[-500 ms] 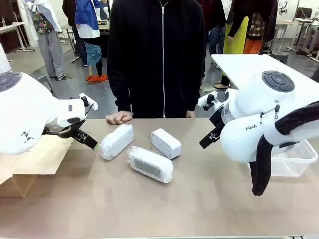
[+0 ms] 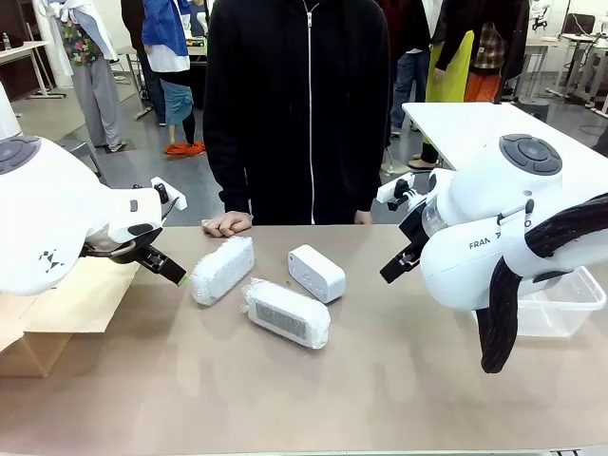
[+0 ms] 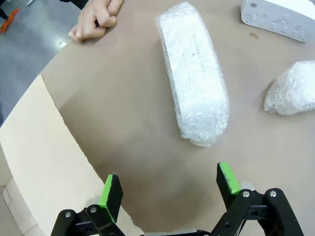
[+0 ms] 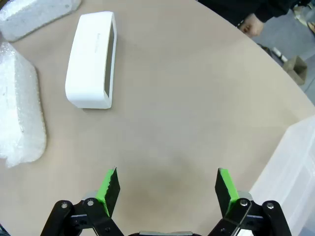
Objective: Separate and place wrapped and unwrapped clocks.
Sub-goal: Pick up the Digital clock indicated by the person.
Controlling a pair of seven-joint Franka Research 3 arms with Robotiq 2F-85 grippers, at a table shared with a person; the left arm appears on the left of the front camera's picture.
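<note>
**Sorting not begun: all three clocks lie together mid-table**

The unwrapped clock [image 2: 316, 273], bare and glossy white, lies on the table [image 2: 380, 389] near its middle, toward the person's side. Close by, nearer the robot, lies a wrapped clock [image 2: 287, 313] whose grey face shows through the bubble plastic. A second wrapped clock [image 2: 223, 270] lies near both, on the robot's left. None of the three has been set apart from the others, so the whole task appears left to do.

The left hand [image 2: 179, 277] hovers low, just short of the near end of the second wrapped clock, its jaws spread wide and grasping nothing. The right hand [image 2: 391, 271] hangs apart from the unwrapped clock, likewise released and empty.

A cardboard box [image 2: 66, 304] sits at the table's left edge and a clear plastic tub [image 2: 570, 299] at its right. These are probably the two destinations. The person's fist [image 2: 228, 223] rests on the far edge.
</note>
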